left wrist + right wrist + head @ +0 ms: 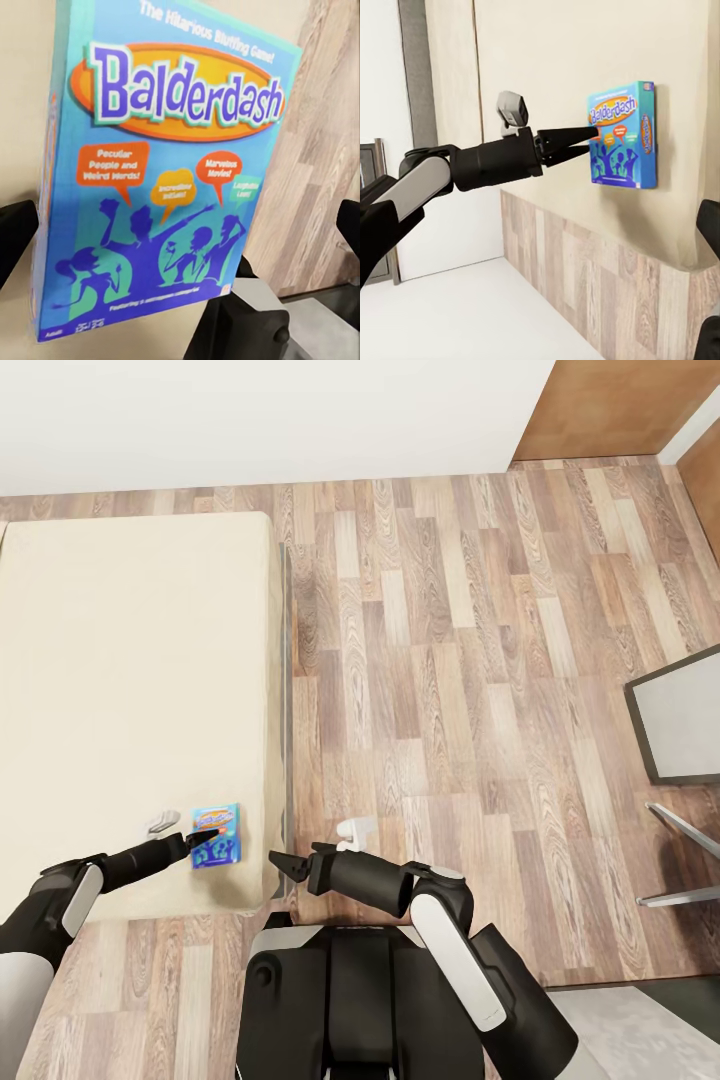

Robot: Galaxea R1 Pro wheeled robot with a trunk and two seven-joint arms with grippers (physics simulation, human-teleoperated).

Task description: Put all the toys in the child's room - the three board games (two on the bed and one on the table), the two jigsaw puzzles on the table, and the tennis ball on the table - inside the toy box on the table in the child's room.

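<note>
- A Balderdash board game (215, 836) lies flat on the bed (120, 690), close to the mattress's near right corner and just inside its right edge; this is one of the toys to be collected.
- The left gripper (205, 842) reaches over the near edge of the bed with its fingertips at the box's near-left side. In the right wrist view its two fingers (574, 136) stand parted, tips at the box's edge, and in the left wrist view the box sits between the dark finger pads without being pinched, so the jaws are released. Whether a fingertip already touches the cardboard is hard to tell.
- The right gripper (283, 863) hangs just off the bed's near right corner above the wood-plank floor (450, 660). It carries nothing; its fingers look slightly parted, so I read it as loose.
- On progress: this game has not been lifted, so by my judgement its collection is only at the approach stage.
- A dark-framed grey surface (685, 725) shows at the right edge of the head view, probably part of the table; no toy box can be made out on it.
- Left to do, as I judge it: grasp this game, carry it to the toy box, then handle the other toys.
</note>
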